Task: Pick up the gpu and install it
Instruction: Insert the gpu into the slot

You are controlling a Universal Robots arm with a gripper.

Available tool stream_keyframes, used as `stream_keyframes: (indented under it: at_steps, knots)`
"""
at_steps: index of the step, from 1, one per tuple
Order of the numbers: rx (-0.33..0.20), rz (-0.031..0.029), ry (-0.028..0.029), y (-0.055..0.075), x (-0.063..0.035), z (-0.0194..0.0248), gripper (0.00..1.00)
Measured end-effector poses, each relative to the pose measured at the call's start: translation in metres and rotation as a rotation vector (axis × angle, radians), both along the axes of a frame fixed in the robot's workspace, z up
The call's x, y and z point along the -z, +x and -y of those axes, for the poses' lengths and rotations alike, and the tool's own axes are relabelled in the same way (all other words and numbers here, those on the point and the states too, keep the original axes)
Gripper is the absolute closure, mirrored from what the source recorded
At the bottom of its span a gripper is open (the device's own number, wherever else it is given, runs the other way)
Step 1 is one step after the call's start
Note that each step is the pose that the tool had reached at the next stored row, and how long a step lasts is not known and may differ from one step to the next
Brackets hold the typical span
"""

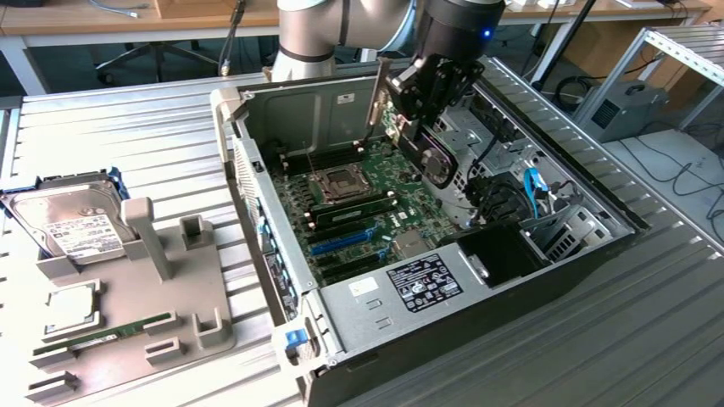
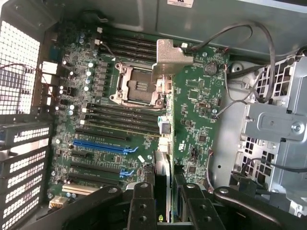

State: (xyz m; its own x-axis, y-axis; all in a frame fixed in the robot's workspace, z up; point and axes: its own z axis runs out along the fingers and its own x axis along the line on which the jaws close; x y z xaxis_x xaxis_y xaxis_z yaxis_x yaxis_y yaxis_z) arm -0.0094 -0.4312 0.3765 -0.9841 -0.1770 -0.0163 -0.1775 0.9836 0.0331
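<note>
1. The pincer (image 1: 428,95) is partly closed, its two fingers (image 2: 143,208) clamped on opposite faces of the gpu (image 1: 437,159). It holds the card by one edge, which leaves the opposite, connector edge free.
2. The gpu hangs edge-down and somewhat tilted inside the open computer case (image 1: 374,315), above the motherboard (image 1: 368,193). It does not look seated in any slot. Its round fan faces the exterior camera, and its silver bracket (image 1: 374,95) stands up towards the case's far side wall, not the slotted rear panel, where such a bracket would need to sit.
3. In the wrist view the card appears edge-on as a thin line running over the board, crossing near the empty processor socket (image 2: 139,88). The blue expansion slots (image 2: 103,145) lie to one side of that line, so the card seems not yet lined up with them.
4. The case lies on its side with the board facing up, which lets the card come in from above.
5. Well apart, on the exterior view's left, a grey holder (image 1: 147,318) on the counter (image 1: 125,136) keeps a hard drive (image 1: 74,225) and a green memory stick (image 1: 108,332) ready in fixed places.
</note>
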Motion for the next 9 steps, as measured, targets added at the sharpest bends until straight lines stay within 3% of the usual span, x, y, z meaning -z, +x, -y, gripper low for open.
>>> stream_keyframes:
  at_steps: [9]
  knots:
    - [-0.038, 0.0, -0.0001, 0.0, 0.0, 0.0, 0.74]
